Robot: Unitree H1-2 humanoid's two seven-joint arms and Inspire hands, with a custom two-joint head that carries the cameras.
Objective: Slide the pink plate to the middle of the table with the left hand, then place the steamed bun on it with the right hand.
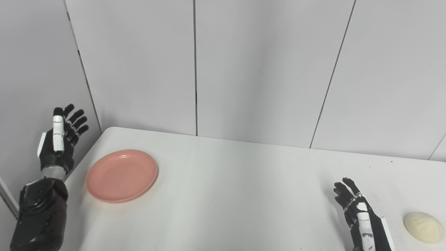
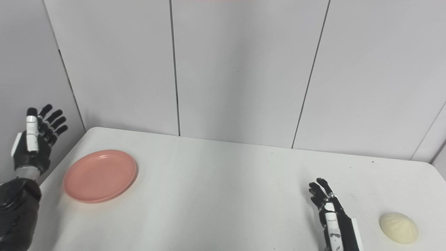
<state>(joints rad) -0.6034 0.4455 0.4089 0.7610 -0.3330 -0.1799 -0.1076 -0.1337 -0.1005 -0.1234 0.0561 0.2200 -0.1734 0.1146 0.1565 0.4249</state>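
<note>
A pink plate (image 1: pixel 122 175) lies flat near the table's left edge, with nothing on it. My left hand (image 1: pixel 62 140) is raised beyond that edge, left of the plate and apart from it, open with fingers spread upward. A pale cream steamed bun (image 1: pixel 423 227) rests on the table at the front right. My right hand (image 1: pixel 359 212) hovers over the table just left of the bun, open, fingers pointing away, touching nothing.
The white table (image 1: pixel 237 195) has a rounded back-left corner and runs under grey wall panels (image 1: pixel 261 69) at the back. A side wall stands close behind my left hand.
</note>
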